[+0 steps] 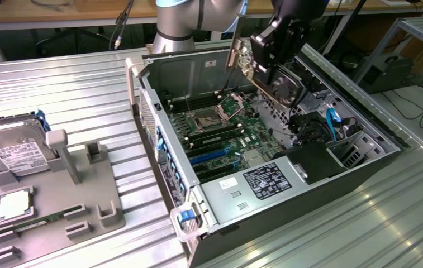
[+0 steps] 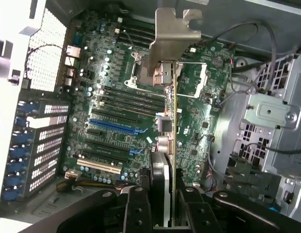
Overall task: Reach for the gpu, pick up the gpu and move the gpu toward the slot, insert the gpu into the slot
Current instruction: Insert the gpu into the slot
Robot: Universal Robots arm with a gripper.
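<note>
The gpu (image 1: pixel 282 84), a dark card with a round black fan, hangs in the air above the open computer case, tilted, with my gripper (image 1: pixel 275 58) shut on its upper edge. In the wrist view the gpu (image 2: pixel 171 145) runs edge-on between my fingers (image 2: pixel 138 204), its silver bracket (image 2: pixel 175 34) at the far end, over the green motherboard (image 2: pixel 199 121). The slot (image 2: pixel 119 127), a long blue strip on that board, lies well below and to one side of the card. In the exterior view the blue slot (image 1: pixel 213 157) sits low on the board, toward the exterior view's left of the gpu.
The case's metal walls (image 1: pixel 189 70) ring the motherboard. A processor socket (image 1: pixel 209 119), black memory sockets (image 2: pixel 128 97), blue cables (image 1: pixel 333 124) and a power supply (image 1: pixel 260 184) crowd the inside. On the exterior view's left a grey fixture (image 1: pixel 55 201) holds a hard drive (image 1: pixel 14 148).
</note>
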